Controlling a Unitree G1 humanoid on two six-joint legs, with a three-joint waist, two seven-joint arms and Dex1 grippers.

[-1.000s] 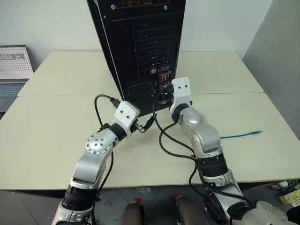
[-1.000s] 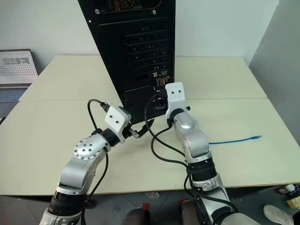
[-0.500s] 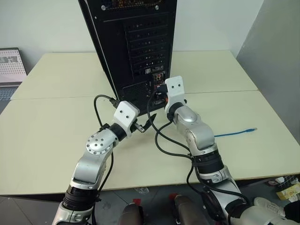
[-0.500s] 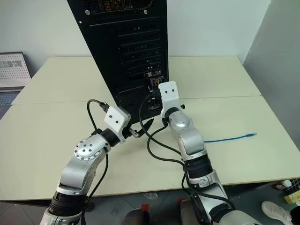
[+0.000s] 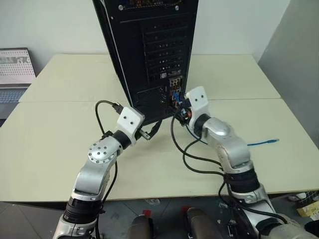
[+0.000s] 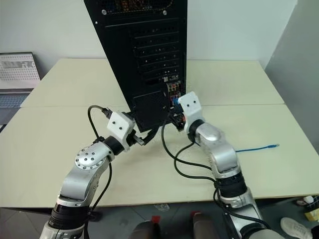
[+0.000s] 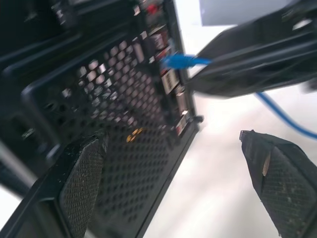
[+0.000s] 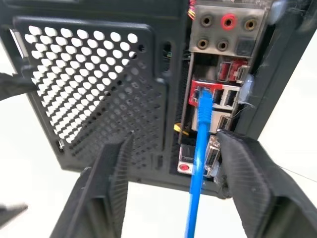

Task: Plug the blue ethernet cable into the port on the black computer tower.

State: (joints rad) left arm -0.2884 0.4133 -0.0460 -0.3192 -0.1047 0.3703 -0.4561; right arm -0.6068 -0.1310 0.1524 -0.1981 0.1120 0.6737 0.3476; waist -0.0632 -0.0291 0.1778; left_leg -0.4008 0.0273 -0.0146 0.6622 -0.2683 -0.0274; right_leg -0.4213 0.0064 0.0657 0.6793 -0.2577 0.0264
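The black computer tower (image 5: 149,45) stands upright on the table with its rear panel facing me. The blue ethernet cable (image 8: 198,148) has its plug seated in the port (image 8: 204,89), a red-framed socket below the audio jacks. From there the cable runs out over the table to its free end (image 5: 273,141) at the right. My right gripper (image 8: 176,141) is open just behind the plug, and the cable hangs between its fingers (image 8: 250,178), touching neither. My left gripper (image 5: 149,132) is open at the tower's lower grille, left of the port.
A grey laptop (image 5: 15,67) sits at the far left edge. Black robot cables (image 5: 199,162) loop over the beige table (image 5: 50,144) in front of the tower. A grey wall panel (image 5: 299,59) stands at the right.
My right gripper has opened and drawn back a little to the right from the rear panel, leaving the blue plug in the port. The left arm has stayed put. The camera has shifted.
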